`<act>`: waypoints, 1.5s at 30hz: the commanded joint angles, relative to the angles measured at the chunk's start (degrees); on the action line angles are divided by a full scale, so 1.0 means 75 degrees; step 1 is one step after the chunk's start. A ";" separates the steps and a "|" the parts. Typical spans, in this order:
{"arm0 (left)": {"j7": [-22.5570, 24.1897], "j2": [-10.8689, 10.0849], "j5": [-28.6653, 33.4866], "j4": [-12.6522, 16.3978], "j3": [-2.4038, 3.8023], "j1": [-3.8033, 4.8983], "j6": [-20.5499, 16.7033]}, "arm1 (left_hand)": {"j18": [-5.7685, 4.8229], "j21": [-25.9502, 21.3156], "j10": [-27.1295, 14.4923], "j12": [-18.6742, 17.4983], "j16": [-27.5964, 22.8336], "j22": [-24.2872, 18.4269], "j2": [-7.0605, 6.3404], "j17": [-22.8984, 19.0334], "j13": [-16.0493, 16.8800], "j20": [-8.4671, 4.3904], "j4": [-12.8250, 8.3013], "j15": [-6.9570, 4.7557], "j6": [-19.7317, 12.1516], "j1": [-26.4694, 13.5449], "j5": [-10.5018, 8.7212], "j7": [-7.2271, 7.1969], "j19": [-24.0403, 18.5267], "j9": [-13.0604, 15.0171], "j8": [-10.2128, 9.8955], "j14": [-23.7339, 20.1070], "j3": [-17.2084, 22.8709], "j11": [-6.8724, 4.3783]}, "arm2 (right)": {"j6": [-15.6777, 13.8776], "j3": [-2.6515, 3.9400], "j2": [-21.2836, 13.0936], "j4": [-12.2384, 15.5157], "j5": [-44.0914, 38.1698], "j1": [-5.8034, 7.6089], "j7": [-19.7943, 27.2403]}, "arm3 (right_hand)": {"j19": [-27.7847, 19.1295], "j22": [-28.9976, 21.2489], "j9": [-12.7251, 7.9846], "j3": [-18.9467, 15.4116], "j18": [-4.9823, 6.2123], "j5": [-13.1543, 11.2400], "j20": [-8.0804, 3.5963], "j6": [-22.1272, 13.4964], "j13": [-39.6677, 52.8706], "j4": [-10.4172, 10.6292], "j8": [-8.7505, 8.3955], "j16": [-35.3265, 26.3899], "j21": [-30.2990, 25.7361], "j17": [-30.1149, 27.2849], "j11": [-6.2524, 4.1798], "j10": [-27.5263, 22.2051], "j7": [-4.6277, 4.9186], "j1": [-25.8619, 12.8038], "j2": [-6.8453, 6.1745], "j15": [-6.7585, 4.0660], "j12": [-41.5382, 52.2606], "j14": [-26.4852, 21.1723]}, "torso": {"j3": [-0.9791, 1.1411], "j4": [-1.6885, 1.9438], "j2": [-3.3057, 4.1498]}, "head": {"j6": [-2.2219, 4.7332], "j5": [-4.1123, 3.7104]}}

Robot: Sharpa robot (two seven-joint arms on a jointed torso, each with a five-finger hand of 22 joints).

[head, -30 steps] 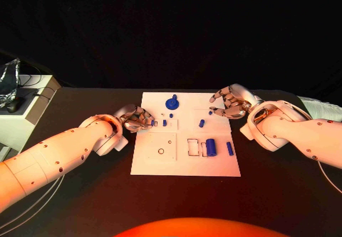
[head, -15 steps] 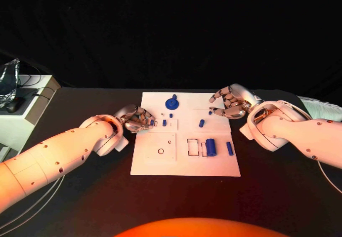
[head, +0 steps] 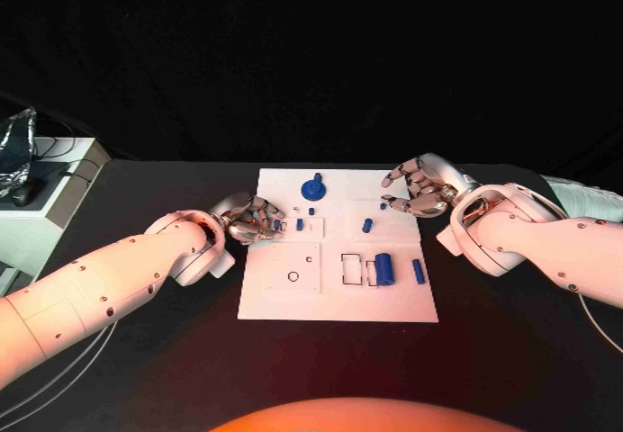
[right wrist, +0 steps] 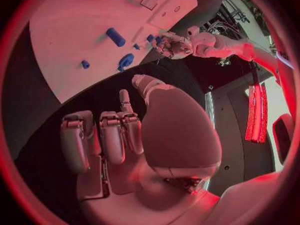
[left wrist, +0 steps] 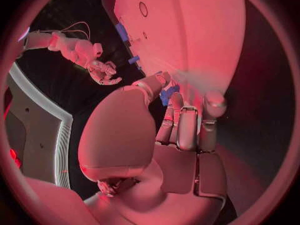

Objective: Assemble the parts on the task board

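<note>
With my left hand (head: 249,219) at the left edge of the white board (head: 279,301) I pinch what looks like a small blue piece (left wrist: 167,92) to seat it, while my right hand (head: 418,189), fingers curled and empty, waits at the board's far right corner.

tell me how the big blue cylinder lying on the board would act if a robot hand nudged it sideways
The big blue cylinder lies on its side on the task board, so it would probably roll rather than slide. It looks like solid, rigid plastic, so likely stiff and fairly light. Its smooth round surface may slip from a loose pinch.
</note>
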 commanded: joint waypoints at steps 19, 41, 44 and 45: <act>-0.1167 -0.0347 -0.0045 0.0444 0.0940 0.0357 0.0734 | 0.0140 -0.0595 0.0637 -0.0287 -0.0133 -0.0447 0.1675 -0.0718 -0.1076 0.0482 0.1734 0.0543 -0.0150 -0.0282 0.0104 0.0973 -0.0109 0.0795 0.2268 -0.0262 -0.3748 0.0651 | 0.0041 0.0000 0.0045 -0.0069 -0.0075 -0.0007 -0.0007 | 0.0787 0.2009 0.0007 0.0064 0.0001 0.0011 -0.0041 -0.0038 0.1746 -0.0005 0.0013 -0.0031 0.0047 0.1651 -0.0054 0.0542 -0.0023 -0.0080 0.0016 -0.0054 0.0008 0.0719 | 0.0032 0.0010 -0.0026 | 0.0104 0.0073; -0.4280 0.0698 -0.0745 -0.0829 -0.0184 0.2475 0.3886 | -0.0383 0.1264 0.3183 0.0429 0.0216 0.1296 0.2151 0.1592 0.1274 -0.0195 0.1734 -0.0164 0.0534 -0.1143 0.0159 0.0209 0.1791 0.1562 0.3792 0.1196 -0.4515 -0.0086 | 0.0079 -0.0001 0.0165 -0.0161 -0.0080 -0.0006 -0.0085 | 0.0787 0.2009 0.0009 0.0067 0.0001 0.0011 -0.0040 -0.0030 0.1751 0.0007 0.0020 -0.0030 0.0047 0.1652 -0.0052 0.0548 -0.0022 -0.0104 0.0027 -0.0054 0.0014 0.0720 | 0.0043 0.0014 -0.0034 | 0.0100 0.0126; -0.4416 0.0839 -0.0470 -0.1007 -0.0357 0.2606 0.4181 | -0.0355 0.1166 0.2980 0.0264 0.0177 0.1197 0.2195 0.1486 0.1050 -0.0185 0.1729 -0.0148 0.0444 -0.0979 0.0238 0.0240 0.1699 0.1584 0.3662 0.1147 -0.4476 -0.0063 | 0.0039 -0.0001 0.0175 -0.0160 -0.0082 -0.0006 -0.0079 | 0.0787 0.2009 0.0009 0.0067 0.0001 0.0011 -0.0040 -0.0030 0.1751 0.0007 0.0020 -0.0030 0.0047 0.1652 -0.0052 0.0548 -0.0022 -0.0104 0.0027 -0.0054 0.0014 0.0720 | 0.0039 0.0026 -0.0027 | 0.0104 0.0122; -0.4439 0.0874 -0.0393 -0.1048 -0.0390 0.2627 0.4243 | -0.0348 0.1139 0.2920 0.0216 0.0164 0.1171 0.2203 0.1455 0.0997 -0.0176 0.1729 -0.0136 0.0424 -0.0938 0.0258 0.0256 0.1673 0.1589 0.3615 0.1132 -0.4457 -0.0048 | 0.0020 -0.0001 0.0179 -0.0160 -0.0083 -0.0006 -0.0075 | 0.0787 0.2009 0.0009 0.0067 0.0001 0.0011 -0.0040 -0.0030 0.1751 0.0007 0.0020 -0.0030 0.0047 0.1652 -0.0052 0.0548 -0.0022 -0.0104 0.0027 -0.0054 0.0014 0.0720 | 0.0034 0.0028 -0.0027 | 0.0099 0.0121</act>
